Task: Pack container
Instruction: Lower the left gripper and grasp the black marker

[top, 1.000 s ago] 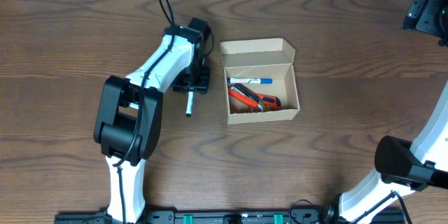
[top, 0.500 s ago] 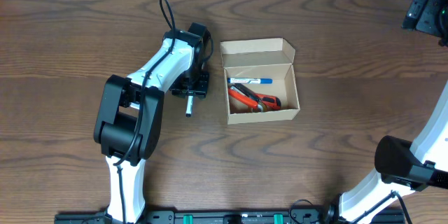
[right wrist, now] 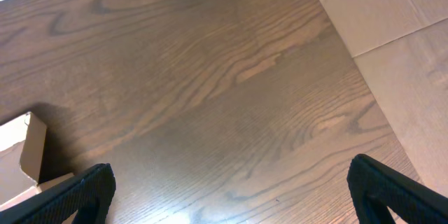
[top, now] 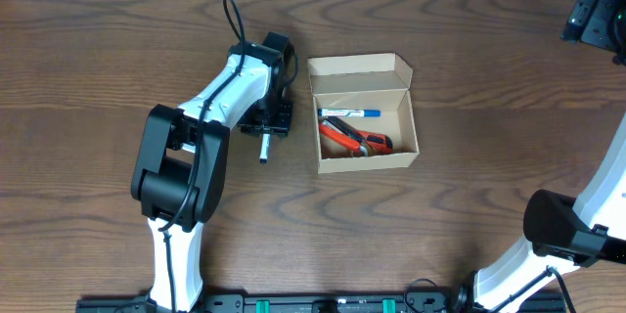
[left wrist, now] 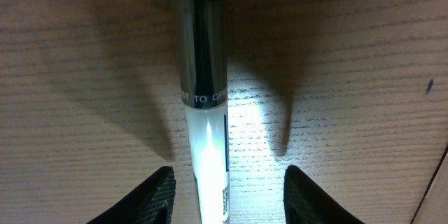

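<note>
Wood table (top: 469, 186), marker (top: 263, 149) (beside container (top: 367, 163))

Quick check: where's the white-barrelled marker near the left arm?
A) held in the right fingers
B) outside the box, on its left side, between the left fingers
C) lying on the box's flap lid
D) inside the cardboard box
B: the overhead view shows the marker left of the container, and the left wrist view shows it between the left fingers with a gap on each side.
</note>
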You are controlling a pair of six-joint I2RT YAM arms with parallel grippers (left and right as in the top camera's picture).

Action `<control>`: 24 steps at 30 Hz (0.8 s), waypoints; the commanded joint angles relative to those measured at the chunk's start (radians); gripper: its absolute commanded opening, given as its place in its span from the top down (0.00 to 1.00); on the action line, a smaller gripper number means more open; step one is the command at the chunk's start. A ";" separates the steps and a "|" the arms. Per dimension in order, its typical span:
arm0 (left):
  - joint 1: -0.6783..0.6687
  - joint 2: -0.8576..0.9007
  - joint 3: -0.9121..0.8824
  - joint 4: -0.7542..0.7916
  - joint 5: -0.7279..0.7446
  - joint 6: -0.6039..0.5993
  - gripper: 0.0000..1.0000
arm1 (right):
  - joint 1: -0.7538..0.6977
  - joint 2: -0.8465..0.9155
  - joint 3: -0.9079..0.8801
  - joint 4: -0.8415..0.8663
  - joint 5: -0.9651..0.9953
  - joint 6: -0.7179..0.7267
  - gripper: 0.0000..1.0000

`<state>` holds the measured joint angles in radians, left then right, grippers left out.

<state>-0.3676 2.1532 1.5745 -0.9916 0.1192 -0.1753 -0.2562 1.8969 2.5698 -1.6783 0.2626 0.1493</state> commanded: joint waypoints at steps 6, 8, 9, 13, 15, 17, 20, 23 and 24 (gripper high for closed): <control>0.003 -0.003 -0.032 0.011 -0.017 0.018 0.51 | -0.005 0.000 0.000 0.001 0.010 0.011 0.01; 0.003 -0.003 -0.035 0.014 -0.017 0.019 0.51 | -0.005 0.000 0.000 0.001 0.010 0.011 0.01; 0.003 -0.003 -0.035 0.014 -0.017 0.019 0.51 | -0.005 0.000 0.000 0.001 0.010 0.011 0.01; 0.003 -0.003 -0.035 0.014 -0.017 0.019 0.53 | -0.005 0.000 0.000 0.001 0.010 0.011 0.01; 0.003 -0.003 -0.035 0.014 -0.017 0.019 0.58 | -0.005 0.000 0.000 0.001 0.010 0.011 0.01; 0.003 -0.003 -0.035 0.014 -0.017 0.019 0.66 | -0.005 0.000 0.000 0.001 0.010 0.011 0.01; 0.003 -0.003 -0.035 0.014 -0.017 0.019 0.67 | -0.005 0.000 0.000 0.001 0.010 0.011 0.01; 0.003 -0.003 -0.035 0.014 -0.017 0.019 0.75 | -0.005 0.000 0.000 0.001 0.010 0.011 0.01; 0.003 -0.003 -0.035 0.014 -0.017 0.019 0.82 | -0.005 0.000 0.000 0.001 0.010 0.011 0.01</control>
<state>-0.3676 2.1532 1.5459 -0.9752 0.1192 -0.1638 -0.2562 1.8969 2.5698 -1.6783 0.2626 0.1493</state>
